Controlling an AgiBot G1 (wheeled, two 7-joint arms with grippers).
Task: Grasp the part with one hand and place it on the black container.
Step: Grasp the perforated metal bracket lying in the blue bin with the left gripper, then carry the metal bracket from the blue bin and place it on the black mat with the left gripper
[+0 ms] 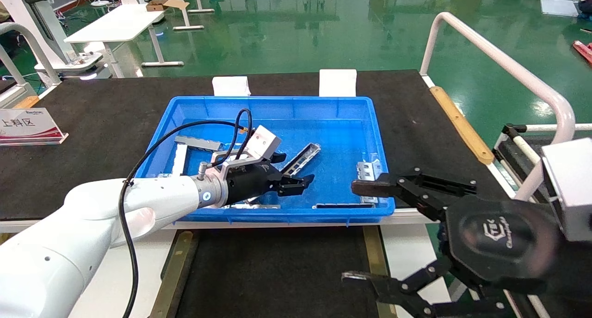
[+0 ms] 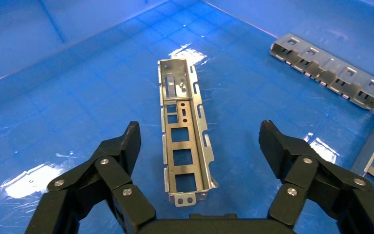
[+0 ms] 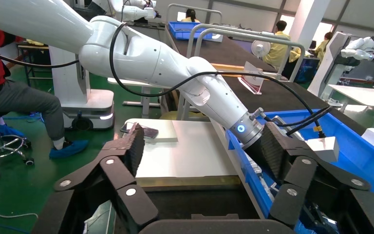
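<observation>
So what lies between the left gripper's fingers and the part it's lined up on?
Nothing but bare blue bin floor. In the left wrist view the open left gripper straddles the part, with clear gaps between each finger and its side walls.

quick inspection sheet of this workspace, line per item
surface: black tabletop mat carrying a blue bin
job's things: the part lies flat on the bin floor, ungrasped; black container bare
clutter: several other metal strips in the bin
grippers: left claw open, straddling the part; right claw open, idle beside the bin
cables: black cable looping along the left arm
surroundings: green floor, white tables, seated people
</observation>
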